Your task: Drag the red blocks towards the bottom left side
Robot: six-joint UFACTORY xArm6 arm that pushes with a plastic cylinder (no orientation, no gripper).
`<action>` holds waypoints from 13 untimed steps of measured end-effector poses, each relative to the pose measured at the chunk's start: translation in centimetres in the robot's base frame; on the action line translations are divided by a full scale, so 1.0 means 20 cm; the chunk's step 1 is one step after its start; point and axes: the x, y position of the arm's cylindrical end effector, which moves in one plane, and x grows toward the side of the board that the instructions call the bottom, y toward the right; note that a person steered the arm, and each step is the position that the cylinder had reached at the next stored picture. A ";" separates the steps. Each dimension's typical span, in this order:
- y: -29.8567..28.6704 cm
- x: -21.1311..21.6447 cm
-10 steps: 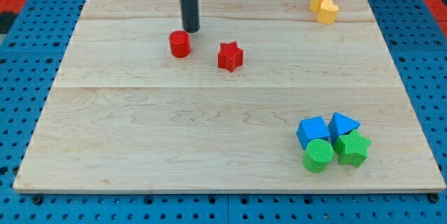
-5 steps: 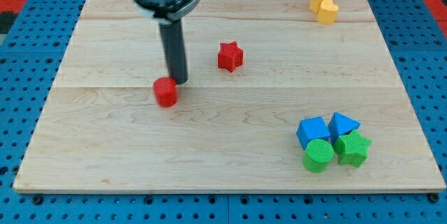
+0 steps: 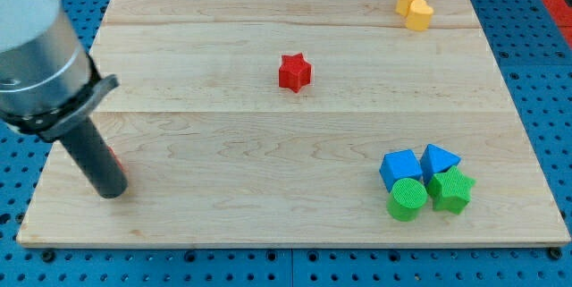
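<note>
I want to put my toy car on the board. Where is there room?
Room: the wide bare wood between the red star block and my tip. Crowded: the blue and green blocks bunched at the view's bottom right.

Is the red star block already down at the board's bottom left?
No: the red star block sits in the board's upper middle, far from my tip at the view's bottom left.

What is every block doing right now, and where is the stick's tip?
my tip: near the board's bottom left corner.
red round block: mostly hidden behind the rod, bottom left.
red star: alone, mid-board, untouched.
yellow blocks: touching, top right.
blue blocks and green blocks: clustered together, bottom right.
</note>
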 end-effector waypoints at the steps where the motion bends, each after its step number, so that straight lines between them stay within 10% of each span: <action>1: 0.24 -0.19; 4: 1.62 -0.52; 9: 0.73 -1.11; 13: 0.49 -0.67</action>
